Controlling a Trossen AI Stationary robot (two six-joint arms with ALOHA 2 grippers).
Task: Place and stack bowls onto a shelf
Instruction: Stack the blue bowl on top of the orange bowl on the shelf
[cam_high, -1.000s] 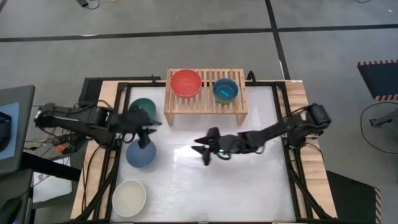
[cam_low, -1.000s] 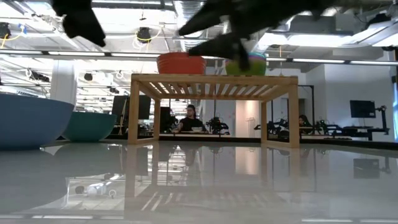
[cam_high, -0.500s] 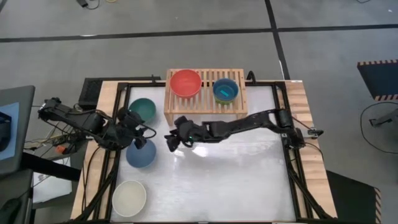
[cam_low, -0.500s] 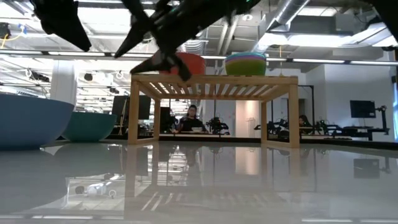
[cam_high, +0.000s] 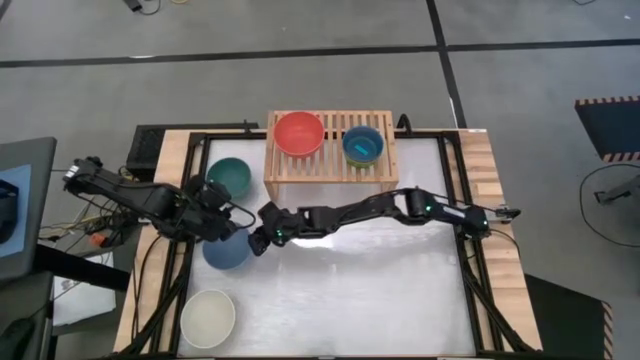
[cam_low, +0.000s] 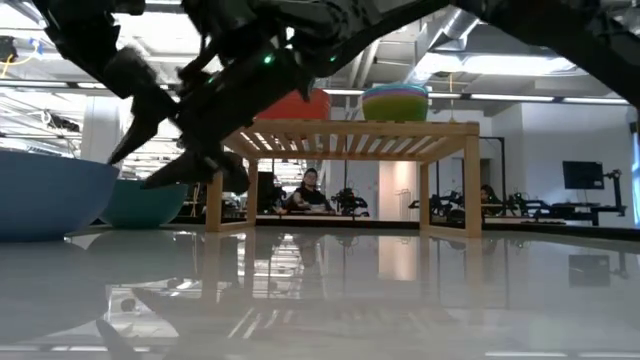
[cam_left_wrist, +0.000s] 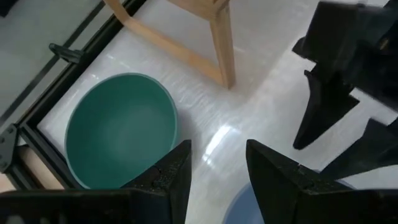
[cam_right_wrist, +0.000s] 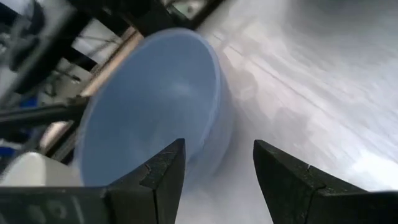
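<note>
The light-wood shelf (cam_high: 330, 168) stands at the table's far side. On its slatted top sit a red bowl (cam_high: 299, 133) and a nested stack (cam_high: 362, 146) with cyan showing on the inside. On the table's left side rest a dark green bowl (cam_high: 229, 177), a slate blue bowl (cam_high: 224, 252) and a cream white bowl (cam_high: 208, 318). My right gripper (cam_high: 257, 240) is open and reaches across to the blue bowl's right rim (cam_right_wrist: 211, 68), its fingers just short of it. My left gripper (cam_high: 228, 215) is open and hovers between the green bowl (cam_left_wrist: 118, 134) and the blue bowl.
My right arm (cam_high: 380, 208) lies stretched across the table in front of the shelf. The two grippers are close together over the blue bowl. A black frame rail (cam_high: 190, 200) runs along the table's left edge. The table's near right part (cam_high: 380, 290) holds nothing.
My right gripper has swept from the table's middle toward the left edge and come down low beside the slate blue bowl, the arm stretching out in front of the shelf. The bowls have stayed where they were.
</note>
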